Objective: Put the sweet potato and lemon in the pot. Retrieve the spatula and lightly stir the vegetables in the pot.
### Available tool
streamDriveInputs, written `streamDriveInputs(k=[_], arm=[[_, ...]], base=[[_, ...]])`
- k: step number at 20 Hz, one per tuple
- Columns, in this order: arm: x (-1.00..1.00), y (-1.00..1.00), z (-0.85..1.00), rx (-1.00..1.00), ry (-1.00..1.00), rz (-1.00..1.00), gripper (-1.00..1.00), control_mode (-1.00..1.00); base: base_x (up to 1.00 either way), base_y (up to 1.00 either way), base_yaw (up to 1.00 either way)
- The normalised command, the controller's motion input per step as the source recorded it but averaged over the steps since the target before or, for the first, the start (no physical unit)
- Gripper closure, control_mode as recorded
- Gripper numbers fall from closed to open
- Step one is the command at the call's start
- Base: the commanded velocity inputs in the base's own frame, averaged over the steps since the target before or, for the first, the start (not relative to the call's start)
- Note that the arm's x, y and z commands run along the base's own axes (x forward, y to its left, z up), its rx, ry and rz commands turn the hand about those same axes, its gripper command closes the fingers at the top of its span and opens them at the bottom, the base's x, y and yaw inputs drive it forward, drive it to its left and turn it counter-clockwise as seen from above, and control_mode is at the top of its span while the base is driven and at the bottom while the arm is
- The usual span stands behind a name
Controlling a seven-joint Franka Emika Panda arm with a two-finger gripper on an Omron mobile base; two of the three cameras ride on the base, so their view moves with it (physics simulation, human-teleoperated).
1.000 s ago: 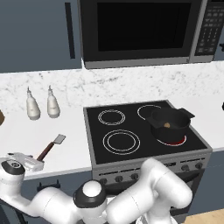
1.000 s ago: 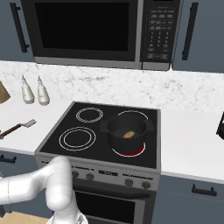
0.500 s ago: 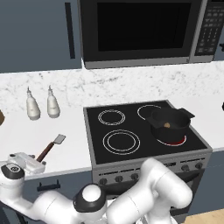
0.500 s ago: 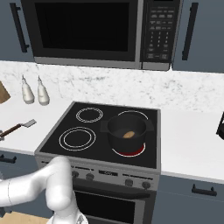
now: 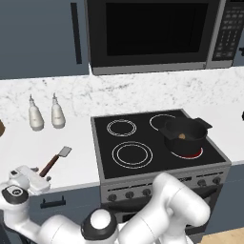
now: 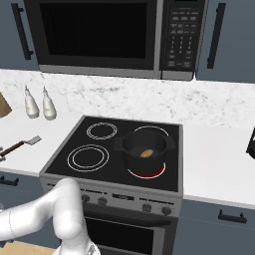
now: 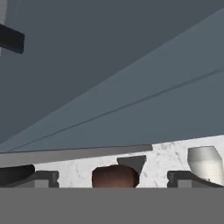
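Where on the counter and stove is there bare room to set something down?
Bare: the two left burners and the counter right of the stove. Crowded: the left counter, with two bottles and the spatula; the pot fills the front-right burner.

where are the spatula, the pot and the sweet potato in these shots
spatula (image 5: 50,165), left base view, on the reddish-brown handle
pot (image 6: 144,157), right base view, on the dark front wall
sweet potato (image 6: 146,153), right base view, on the tuber's middle, inside the pot
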Motion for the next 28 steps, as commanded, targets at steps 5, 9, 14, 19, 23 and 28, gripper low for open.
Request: streamDriveInputs(k=[5, 9, 14, 19, 23, 28], arm=[[0.05, -0.35, 0.0, 0.06, -0.14, 0.02, -1.0, -1.0], [0.33, -0.28, 0.0, 0.17, 0.01, 0.0, -1.0, -1.0], [0.4, -0.04, 0.0, 0.18, 0.09, 0.07, -1.0, -1.0], [0.1, 0.08, -0.21, 0.05, 0.02, 0.16, -1.0, -1.0], [-0.06, 0.15, -0.43, 0.0, 0.0, 0.17, -1.0, -1.0], [-0.07, 0.1, -0.24, 0.04, 0.1, 0.05, -1.0, -1.0]], base=[[0.0, 0.0, 0.0], [0.0, 0.0, 0.0], [0.0, 0.0, 0.0], [0.0, 0.0, 0.0], [0.0, 0.0, 0.0], [0.0, 0.0, 0.0]])
